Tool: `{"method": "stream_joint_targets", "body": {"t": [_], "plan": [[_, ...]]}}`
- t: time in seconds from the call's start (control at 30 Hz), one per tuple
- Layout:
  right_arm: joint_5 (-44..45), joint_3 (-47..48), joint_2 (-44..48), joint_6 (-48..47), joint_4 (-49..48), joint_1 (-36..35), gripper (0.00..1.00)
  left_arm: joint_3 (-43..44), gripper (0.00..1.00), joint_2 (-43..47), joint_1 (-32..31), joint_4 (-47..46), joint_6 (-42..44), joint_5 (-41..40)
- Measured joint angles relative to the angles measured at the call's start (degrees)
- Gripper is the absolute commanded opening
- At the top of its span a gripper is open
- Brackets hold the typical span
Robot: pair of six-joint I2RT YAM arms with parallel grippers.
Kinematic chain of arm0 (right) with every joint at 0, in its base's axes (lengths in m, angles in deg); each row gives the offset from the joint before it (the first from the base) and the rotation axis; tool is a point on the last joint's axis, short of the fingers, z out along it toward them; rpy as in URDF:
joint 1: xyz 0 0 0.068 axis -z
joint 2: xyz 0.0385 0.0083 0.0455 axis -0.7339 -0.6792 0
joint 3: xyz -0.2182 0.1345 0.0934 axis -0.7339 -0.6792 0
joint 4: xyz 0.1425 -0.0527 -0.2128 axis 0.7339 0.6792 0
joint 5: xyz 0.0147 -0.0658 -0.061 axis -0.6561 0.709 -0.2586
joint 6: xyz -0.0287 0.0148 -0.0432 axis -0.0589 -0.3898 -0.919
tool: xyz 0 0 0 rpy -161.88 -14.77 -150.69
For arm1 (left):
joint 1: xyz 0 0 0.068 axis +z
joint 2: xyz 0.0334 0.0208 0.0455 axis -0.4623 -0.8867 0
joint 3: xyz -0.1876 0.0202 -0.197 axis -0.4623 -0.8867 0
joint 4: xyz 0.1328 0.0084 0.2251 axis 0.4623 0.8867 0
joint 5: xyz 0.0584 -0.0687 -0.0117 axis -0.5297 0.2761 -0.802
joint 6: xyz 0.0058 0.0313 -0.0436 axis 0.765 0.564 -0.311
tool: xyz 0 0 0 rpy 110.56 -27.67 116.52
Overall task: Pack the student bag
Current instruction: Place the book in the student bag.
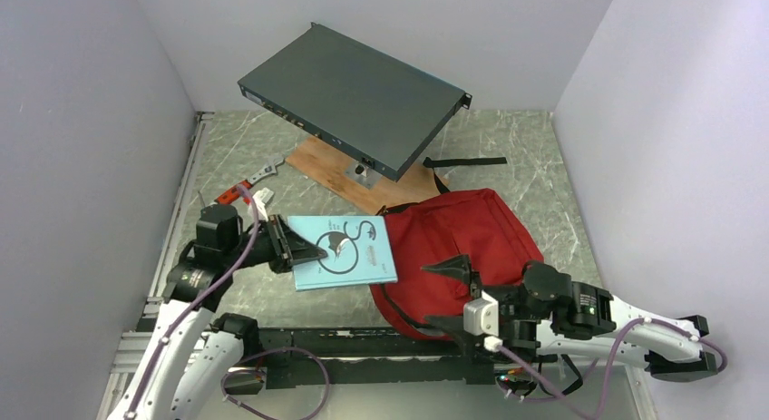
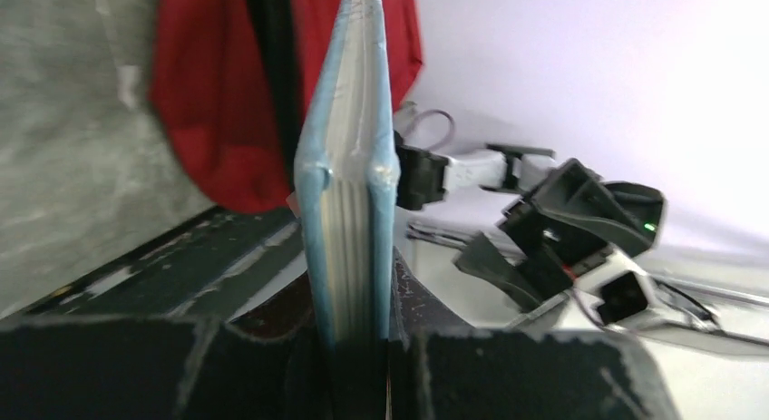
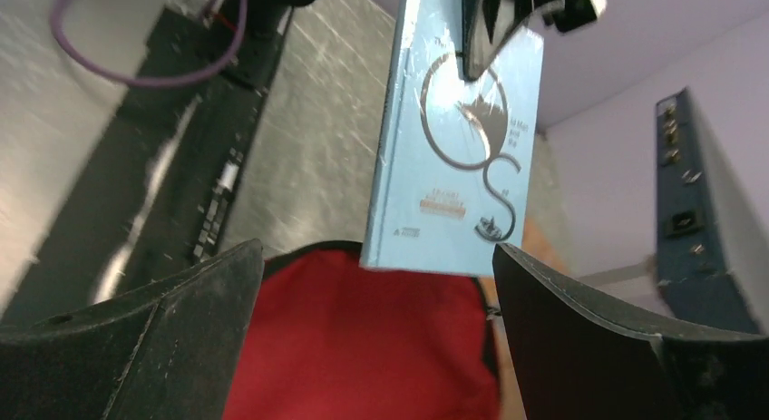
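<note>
The student bag (image 1: 476,234) lies slumped on the table (image 1: 544,157), right of centre in the top view, its long axis running from upper left to lower right. I cannot tell from here whether its zipper mouth is open.

My left gripper (image 1: 304,249) sits just left of the bag and pinches a light blue book (image 1: 345,250) by one short end. My left wrist view shows the book edge-on between my pads. The book's long axis points rightward, straight at the bag, and its free end hangs over the bag's left edge.

My right gripper (image 1: 449,295) hovers at the bag's lower left edge with its jaws spread wide, gripping nothing. Its wrist view looks across the red fabric at the book's cover.

So the bag lies right of the book. My right arm is the nearer one to lift the flap, I judge, while my left feeds the book in lengthwise.

Beyond, in the upper centre, a dark grey metal box (image 1: 354,98) sits over a wooden board (image 1: 331,170).
</note>
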Motion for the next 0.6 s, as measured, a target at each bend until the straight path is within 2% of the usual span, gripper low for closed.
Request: {"method": "stream_joint_targets", "body": {"t": [0.13,0.23,0.3,0.4,0.5,0.6], "plan": [[3.58,-0.07,2.32,16.70,-2.14,-0.02,1.00,8.68,0.00,2.16,0.00,15.89,8.31,-9.92],[16.15,0.11,2.29,38.12,-3.82,-0.07,1.00,15.21,0.00,3.91,0.00,25.29,12.81,-18.53],[25.27,1.49,-0.24,50.97,-0.85,-0.02,1.00,18.78,0.00,5.31,0.00,30.77,15.06,-24.87],[33.62,3.63,-6.82,65.09,3.52,0.04,1.00,21.00,0.00,6.91,0.00,36.52,16.96,-32.20],[36.79,5.49,-15.23,74.38,7.43,0.00,1.00,21.14,0.00,7.82,0.00,40.83,17.86,-37.00],[37.81,8.28,-23.58,78.51,9.57,-0.04,0.99,21.14,0.00,8.20,0.00,43.93,18.58,-40.94]]}}
